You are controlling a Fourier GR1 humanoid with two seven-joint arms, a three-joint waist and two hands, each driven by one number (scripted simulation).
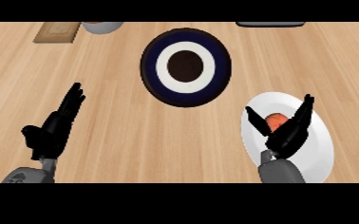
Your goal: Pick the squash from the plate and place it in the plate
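Over white plate [319, 156], right robot hand [291, 133] spread open, squash [276, 119] seen between thumb and fingers [306, 105], left robot hand [52, 130] rested open.

The light wooden table [105, 90] carries a dark blue plate [150, 69] with a white ring and dark centre, near the middle. A white plate [319, 147] lies at the lower right, apart from it. Along the far edge sit a tan board [54, 32], a pale round dish [102, 26] just beside it, and a dark flat thing [270, 24], the last two cut off by the view.

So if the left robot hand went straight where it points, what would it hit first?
Just bare counter ahead of the left robot hand, then probably the grey bowl at the far edge.
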